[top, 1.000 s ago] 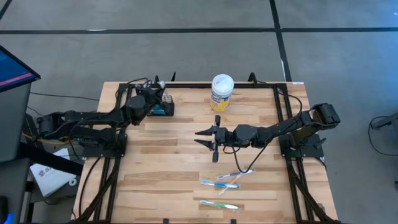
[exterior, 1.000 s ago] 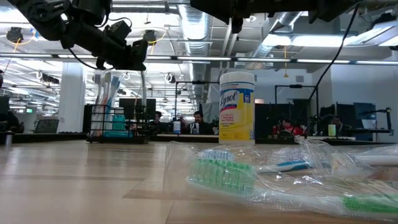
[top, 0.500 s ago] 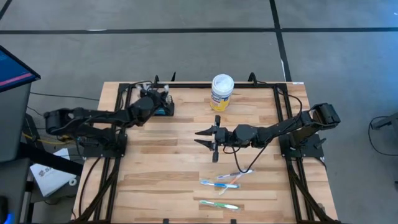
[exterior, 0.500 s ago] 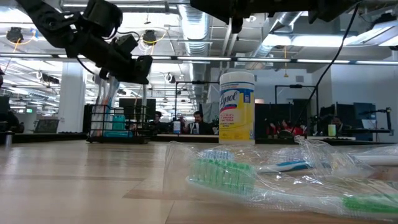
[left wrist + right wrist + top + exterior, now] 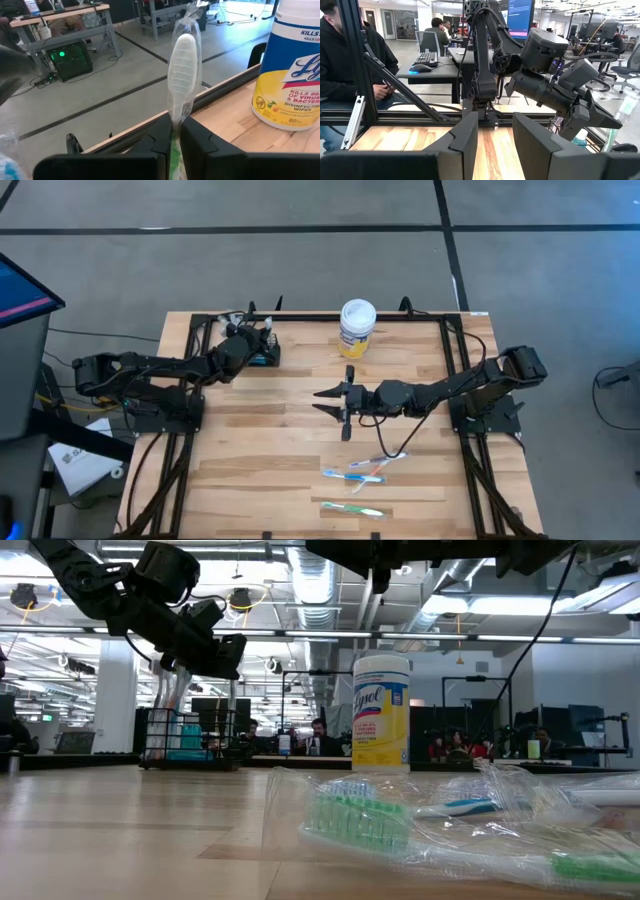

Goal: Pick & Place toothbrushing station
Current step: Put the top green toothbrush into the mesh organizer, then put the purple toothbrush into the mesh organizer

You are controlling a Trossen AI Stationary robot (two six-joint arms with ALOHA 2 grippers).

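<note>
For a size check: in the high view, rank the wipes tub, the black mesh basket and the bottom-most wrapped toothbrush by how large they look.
1. Wipes tub, largest.
2. Black mesh basket, partly covered by the left hand, so it may rival the tub.
3. Bottom-most wrapped toothbrush, long but thinnest.

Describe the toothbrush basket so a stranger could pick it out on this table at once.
Start at the wooden table and go to its far left corner. The small black wire basket stands there, right under the left gripper. Unlike the round yellow wipes tub nearby, it is low, rectangular, open-barred and holds upright toothbrushes.
</note>
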